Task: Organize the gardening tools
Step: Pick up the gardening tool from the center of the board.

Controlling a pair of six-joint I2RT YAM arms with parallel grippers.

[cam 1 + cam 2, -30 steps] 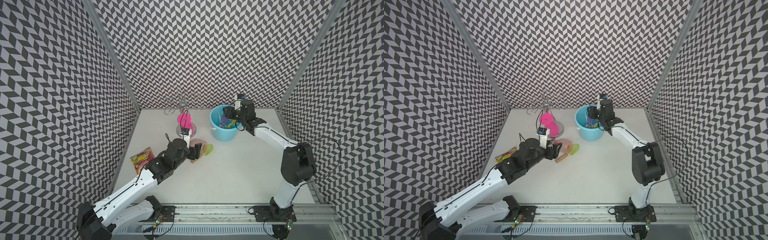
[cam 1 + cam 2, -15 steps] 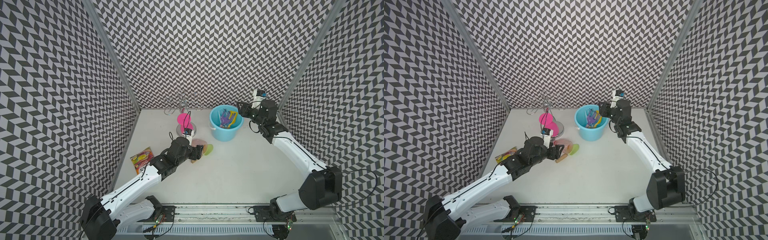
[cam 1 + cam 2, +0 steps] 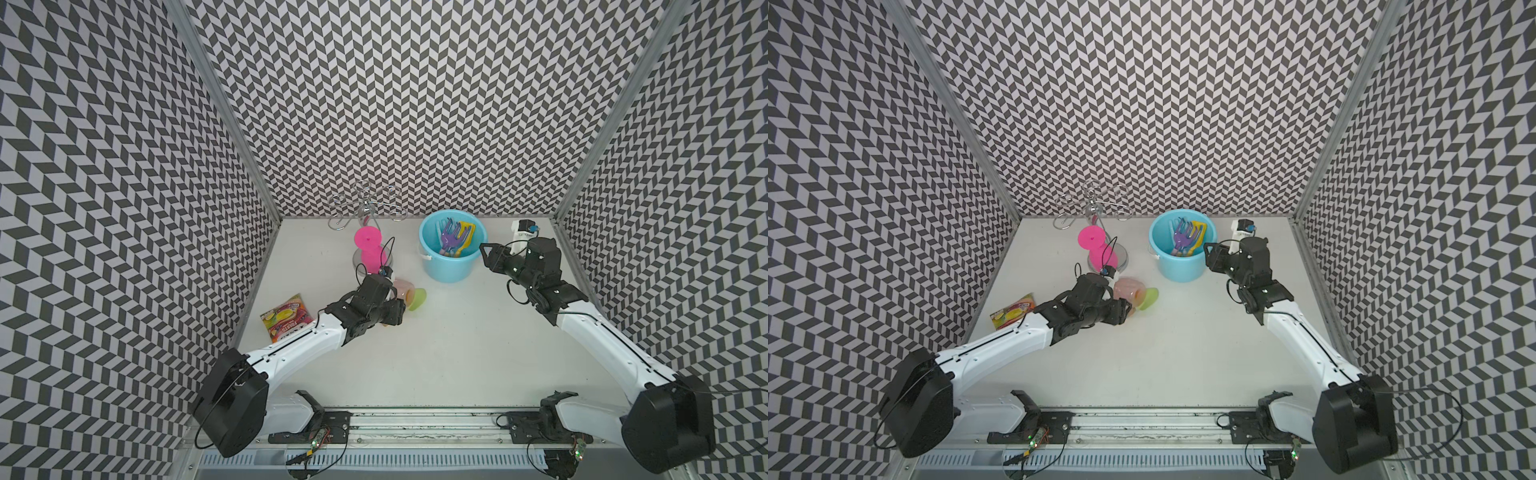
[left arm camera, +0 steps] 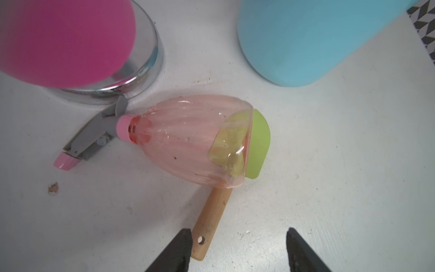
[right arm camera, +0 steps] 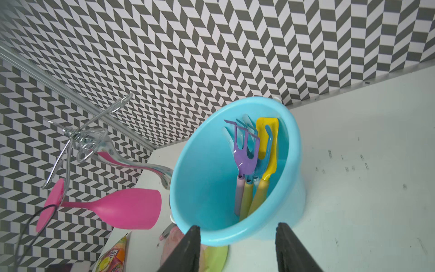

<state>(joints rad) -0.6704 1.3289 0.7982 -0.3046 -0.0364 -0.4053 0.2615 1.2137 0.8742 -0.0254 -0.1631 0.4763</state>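
White tabletop [image 3: 457, 353] boxed in by chevron-patterned walls fills both top views. The blue bucket [image 3: 451, 268] stands near the back wall with 4 tools upright inside, so most of the sorting looks done. The spray bottle [image 3: 401, 286] and the green trowel [image 3: 419, 298] lie on the table in front of the bucket and the pink cup [image 3: 369, 249]. A snack packet [image 3: 286, 316] lies apart by the side wall. The left gripper [image 3: 395, 312] sits low beside the bottle. The right gripper [image 3: 487, 253] hangs just beside the bucket, not over it, probably to leave its mouth free.

From the left wrist, the bottle lies on its side across the trowel's blade, which shows through the clear base. Its grey trigger head touches the chrome stand [image 4: 141, 77]. The wooden handle [image 4: 211, 219] pokes out, and I judge that is why the left gripper lines up there. Its jaws are apart and grip nothing, with the handle's end between them, close against 1 finger. Pulling the trowel could roll the bottle.

From the right wrist, the right gripper's jaws stand apart and empty, facing the bucket. The purple fork [image 5: 244, 155], yellow shovel [image 5: 270, 162], blue rake [image 5: 267, 141] and pale-blue fork [image 5: 228, 134] stand handle-down, leaning on 1 wall, which leaves room for more.
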